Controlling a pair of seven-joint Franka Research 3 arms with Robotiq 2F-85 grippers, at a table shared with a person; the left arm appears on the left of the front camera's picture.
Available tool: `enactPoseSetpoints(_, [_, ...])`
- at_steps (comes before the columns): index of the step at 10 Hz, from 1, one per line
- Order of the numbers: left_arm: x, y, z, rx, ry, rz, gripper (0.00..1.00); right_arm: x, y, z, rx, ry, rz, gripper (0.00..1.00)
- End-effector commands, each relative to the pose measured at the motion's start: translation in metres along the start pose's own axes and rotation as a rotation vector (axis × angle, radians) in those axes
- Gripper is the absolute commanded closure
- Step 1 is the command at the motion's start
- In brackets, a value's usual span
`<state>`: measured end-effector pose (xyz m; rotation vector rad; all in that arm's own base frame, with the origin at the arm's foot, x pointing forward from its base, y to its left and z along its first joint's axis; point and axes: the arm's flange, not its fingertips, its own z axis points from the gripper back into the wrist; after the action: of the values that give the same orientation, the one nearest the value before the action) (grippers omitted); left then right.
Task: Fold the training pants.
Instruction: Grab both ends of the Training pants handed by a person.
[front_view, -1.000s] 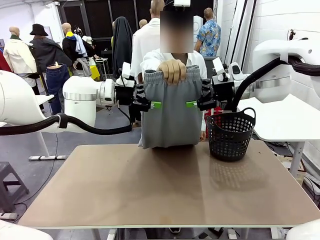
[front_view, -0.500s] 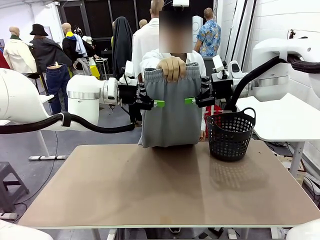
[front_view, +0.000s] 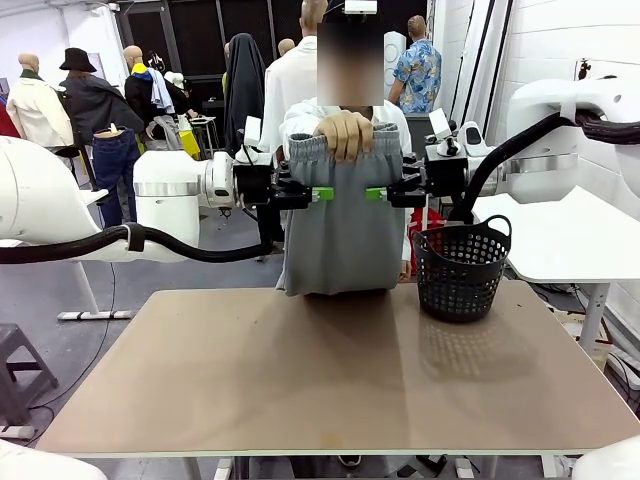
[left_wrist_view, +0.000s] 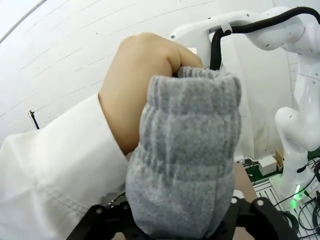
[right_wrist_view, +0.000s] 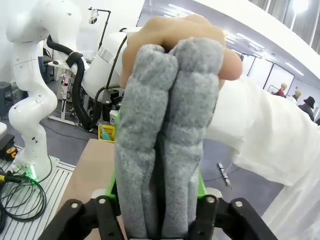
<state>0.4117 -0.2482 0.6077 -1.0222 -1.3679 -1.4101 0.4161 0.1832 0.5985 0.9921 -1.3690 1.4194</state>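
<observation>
— Where are the training pants (front_view: 340, 240) found?
— Hung over the desk's (front_view: 330, 380) twelve o'clock edge: soft grey jersey, the gathered waistband bunched in a person's hand (front_view: 345, 135).
— And the tools?
— The cloth is straddled at nine o'clock by the open left tool (front_view: 322, 193) and at three by the open right tool (front_view: 374, 193).

My left arm (front_view: 170, 190) and right arm (front_view: 550, 110) were level, wrists horizontal, pointing at each other. My left gripper (front_view: 322, 193) and right gripper (front_view: 374, 193) faced tip to tip, near each other. Each had its jaws open around an edge of the training pants (front_view: 340, 240).
</observation>
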Motion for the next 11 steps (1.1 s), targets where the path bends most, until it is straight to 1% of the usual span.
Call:
enactPoseSetpoints(1, [-0.005,0.001,0.002,0.001,-0.038,-0.006,0.99,0.005,-0.008,-0.002,0.000,-0.036,-0.037,0.99])
enactPoseSetpoints(5, [-0.008,0.004,0.002,-0.003,-0.038,0.011,1.00,0.004,-0.010,-0.002,0.000,-0.030,-0.058,1.00])
enactPoseSetpoints(8, [-0.011,0.012,0.005,0.031,-0.023,0.026,1.00,0.001,-0.014,-0.001,-0.007,-0.019,-0.089,1.00])
enactPoseSetpoints(9, [-0.012,0.017,0.006,0.060,-0.013,0.034,1.00,0.001,-0.015,-0.002,-0.005,-0.002,-0.095,1.00])
enactPoseSetpoints(10, [-0.015,0.025,0.006,0.122,0.019,0.033,1.00,0.000,-0.015,-0.001,0.013,0.014,-0.099,1.00])
enactPoseSetpoints(11, [-0.012,0.009,0.007,0.018,-0.003,0.027,1.00,-0.006,-0.006,0.001,-0.001,0.000,-0.070,1.00])
